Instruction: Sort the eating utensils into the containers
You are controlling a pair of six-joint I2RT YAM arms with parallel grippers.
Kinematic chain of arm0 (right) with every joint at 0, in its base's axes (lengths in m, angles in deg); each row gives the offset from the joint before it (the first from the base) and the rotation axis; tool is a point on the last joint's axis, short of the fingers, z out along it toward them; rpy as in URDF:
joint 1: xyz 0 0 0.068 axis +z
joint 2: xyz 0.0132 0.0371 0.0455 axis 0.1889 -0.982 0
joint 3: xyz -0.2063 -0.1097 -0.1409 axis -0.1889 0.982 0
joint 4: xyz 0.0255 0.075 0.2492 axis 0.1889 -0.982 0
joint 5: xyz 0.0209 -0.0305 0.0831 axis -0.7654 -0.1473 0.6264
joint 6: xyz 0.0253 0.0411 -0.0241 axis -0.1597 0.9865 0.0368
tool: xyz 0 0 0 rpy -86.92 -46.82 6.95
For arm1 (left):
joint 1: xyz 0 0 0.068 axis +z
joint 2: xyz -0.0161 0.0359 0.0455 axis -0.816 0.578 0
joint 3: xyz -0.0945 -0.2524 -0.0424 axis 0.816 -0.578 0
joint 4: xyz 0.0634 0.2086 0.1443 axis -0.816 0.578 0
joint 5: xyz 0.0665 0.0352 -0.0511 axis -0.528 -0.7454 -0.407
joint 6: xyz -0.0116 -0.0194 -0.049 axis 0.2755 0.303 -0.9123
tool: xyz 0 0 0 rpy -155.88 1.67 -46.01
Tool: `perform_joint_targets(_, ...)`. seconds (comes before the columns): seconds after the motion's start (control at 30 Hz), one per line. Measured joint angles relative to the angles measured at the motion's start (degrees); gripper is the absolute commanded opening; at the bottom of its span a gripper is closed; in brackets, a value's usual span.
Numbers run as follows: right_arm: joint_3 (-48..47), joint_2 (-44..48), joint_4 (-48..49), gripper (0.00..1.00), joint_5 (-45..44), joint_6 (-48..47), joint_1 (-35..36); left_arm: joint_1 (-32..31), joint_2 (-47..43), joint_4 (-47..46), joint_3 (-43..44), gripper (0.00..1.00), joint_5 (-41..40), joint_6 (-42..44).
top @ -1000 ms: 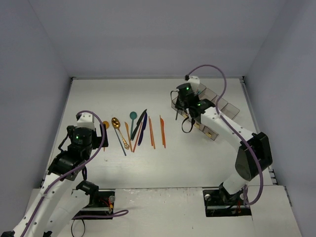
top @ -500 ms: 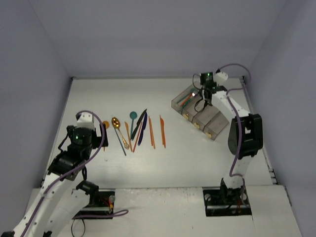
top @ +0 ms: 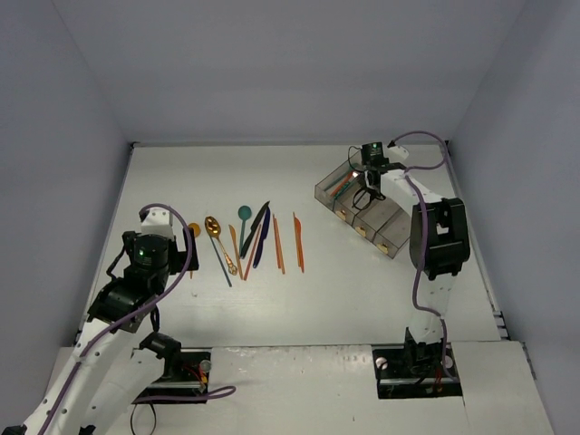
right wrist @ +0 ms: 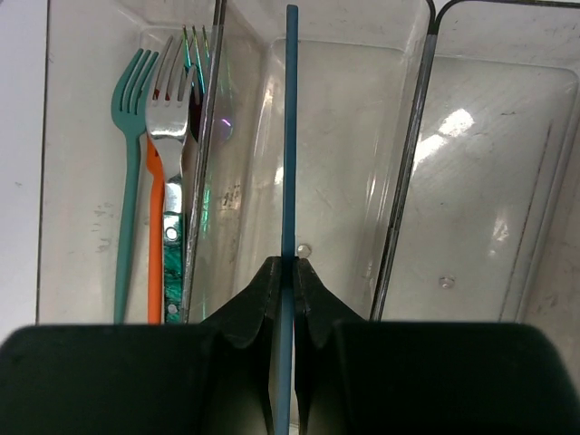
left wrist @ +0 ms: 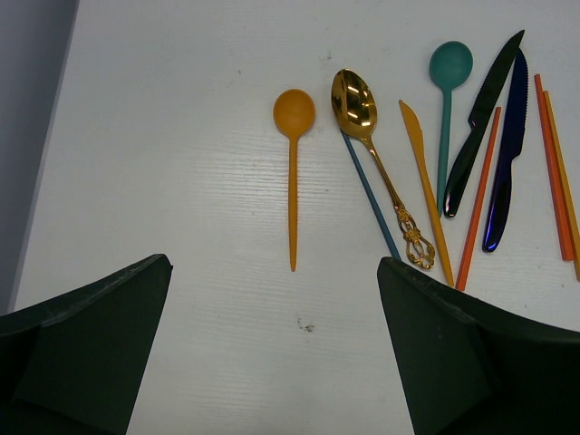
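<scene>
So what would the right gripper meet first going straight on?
Likely the floor of the empty bin beside the forks: the right gripper, shut on a blue stick, points into it. Depth is unclear.

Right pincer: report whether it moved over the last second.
Yes. The right pincer, shut on a blue utensil, went right and down, over the containers.

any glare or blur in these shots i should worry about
Right wrist view: bright glare patches on the clear bins, yet the forks are sharp. Left wrist view: a hotspot on the gold spoon; the left fingers look soft. Top view: even light, faint shadows.
</scene>
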Motion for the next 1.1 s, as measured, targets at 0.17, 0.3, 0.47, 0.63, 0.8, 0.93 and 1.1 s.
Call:
perform_joint_targets(0.17, 1.4, 1.5, 0.0, 0.33, 1.0, 0.7, 0.2, 0.0, 0.1, 0.0, 0.0, 0.97, 0.0, 0.0)
perform_joint_targets(0.3, 2.2, 3.2, 0.0, 0.40, 1.3, 0.1, 0.8, 0.0, 0.1, 0.0, 0.0, 0.98, 0.0, 0.0)
perform_joint_targets(0.47, 2.3, 6.8, -0.1, 0.41, 0.5, -4.4, 4.0, 0.0, 0.1, 0.0, 0.0, 0.97, 0.0, 0.0)
perform_joint_targets(0.63, 2.8, 13.0, 0.0, 0.42, -0.3, -12.2, 11.3, 0.0, 0.1, 0.0, 0.0, 0.97, 0.0, 0.0)
perform_joint_targets(0.8, 5.8, 18.0, 0.9, 0.42, 1.8, -17.6, 20.5, 0.0, 0.1, 0.0, 0.0, 0.97, 0.0, 0.0)
perform_joint_targets(0.93, 10.2, 18.8, 0.8, 0.41, 3.9, -18.4, 25.5, 0.0, 0.1, 0.0, 0.0, 0.97, 0.0, 0.0)
perform_joint_targets(1.1, 14.1, 17.2, 0.0, 0.33, 5.0, -17.5, 30.7, 0.0, 0.2, -0.1, 0.0, 0.97, 0.0, 0.0)
